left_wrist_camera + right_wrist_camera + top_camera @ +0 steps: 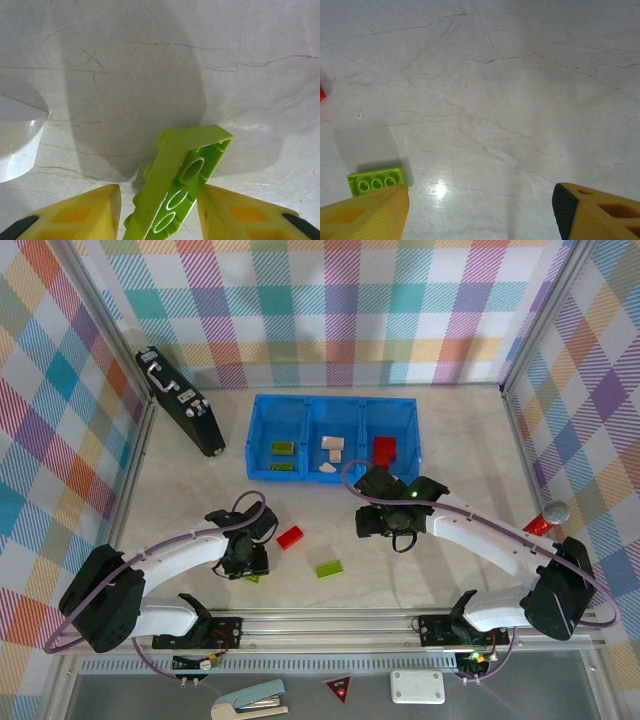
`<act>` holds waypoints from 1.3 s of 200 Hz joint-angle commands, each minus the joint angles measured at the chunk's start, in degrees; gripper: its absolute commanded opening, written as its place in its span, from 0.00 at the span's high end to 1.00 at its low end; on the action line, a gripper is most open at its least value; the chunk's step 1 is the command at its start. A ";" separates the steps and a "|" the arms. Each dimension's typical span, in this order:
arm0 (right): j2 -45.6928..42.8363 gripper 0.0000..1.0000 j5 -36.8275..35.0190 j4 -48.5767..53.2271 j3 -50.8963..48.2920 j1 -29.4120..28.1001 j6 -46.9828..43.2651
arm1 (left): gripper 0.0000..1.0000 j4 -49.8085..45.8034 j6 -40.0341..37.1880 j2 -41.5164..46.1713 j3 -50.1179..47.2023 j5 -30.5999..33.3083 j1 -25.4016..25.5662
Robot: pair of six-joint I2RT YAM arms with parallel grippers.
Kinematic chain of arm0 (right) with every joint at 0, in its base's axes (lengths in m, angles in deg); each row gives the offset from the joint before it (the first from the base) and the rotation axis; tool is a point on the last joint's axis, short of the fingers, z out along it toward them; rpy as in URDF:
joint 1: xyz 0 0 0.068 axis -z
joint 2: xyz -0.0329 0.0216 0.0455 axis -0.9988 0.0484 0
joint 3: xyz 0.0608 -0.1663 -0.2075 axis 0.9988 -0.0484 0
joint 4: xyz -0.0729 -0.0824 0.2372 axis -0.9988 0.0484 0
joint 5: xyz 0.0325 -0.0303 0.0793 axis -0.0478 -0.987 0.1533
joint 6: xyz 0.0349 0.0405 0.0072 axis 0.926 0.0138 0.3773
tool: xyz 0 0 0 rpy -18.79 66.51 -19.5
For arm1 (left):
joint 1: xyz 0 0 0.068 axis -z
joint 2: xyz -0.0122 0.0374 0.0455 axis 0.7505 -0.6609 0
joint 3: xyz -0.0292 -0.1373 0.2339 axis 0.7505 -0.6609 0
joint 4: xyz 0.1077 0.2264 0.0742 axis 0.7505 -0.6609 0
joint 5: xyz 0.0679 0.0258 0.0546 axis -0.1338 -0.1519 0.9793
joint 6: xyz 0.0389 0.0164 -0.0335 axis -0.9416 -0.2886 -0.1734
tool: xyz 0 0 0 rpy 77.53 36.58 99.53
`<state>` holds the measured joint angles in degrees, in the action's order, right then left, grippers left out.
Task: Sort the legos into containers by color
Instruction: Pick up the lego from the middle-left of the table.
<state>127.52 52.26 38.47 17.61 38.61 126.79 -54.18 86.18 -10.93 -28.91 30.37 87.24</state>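
Left end effector (159, 202): narrow, fingers flanking a tilted lime green lego brick (172, 165) on the table (150, 75); clamping cannot be confirmed. Right end effector (480, 202): wide, holding nothing, above the table.

Table (480, 465) — blue tray (257, 440), black case (181, 401), red lego (291, 537), green lego (329, 568)

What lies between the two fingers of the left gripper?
A tilted lime green lego lies there, as the left wrist view shows.
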 commanded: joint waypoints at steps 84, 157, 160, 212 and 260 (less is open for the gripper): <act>0.36 0.23 0.17 -0.17 1.02 -0.60 -0.37 | 0.66 0.55 0.66 0.50 -1.34 -0.97 0.66; 0.15 0.23 -0.09 -0.08 0.96 -0.69 -0.36 | 0.81 -0.89 0.63 1.72 0.09 -0.55 0.60; 0.15 0.23 -0.10 -0.11 0.92 -0.62 -0.37 | 0.81 -1.03 0.64 1.76 0.17 -0.47 0.60; -0.15 0.23 -1.36 1.27 1.43 -0.68 -0.30 | 0.83 -3.52 -0.82 0.44 4.56 0.90 0.67; -1.61 0.23 -3.75 2.62 2.12 -0.69 0.47 | 0.82 -5.56 -4.60 -5.18 12.68 3.06 0.28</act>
<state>127.52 50.64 39.06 17.61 38.39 126.83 -56.78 84.35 -13.01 -20.46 31.80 87.24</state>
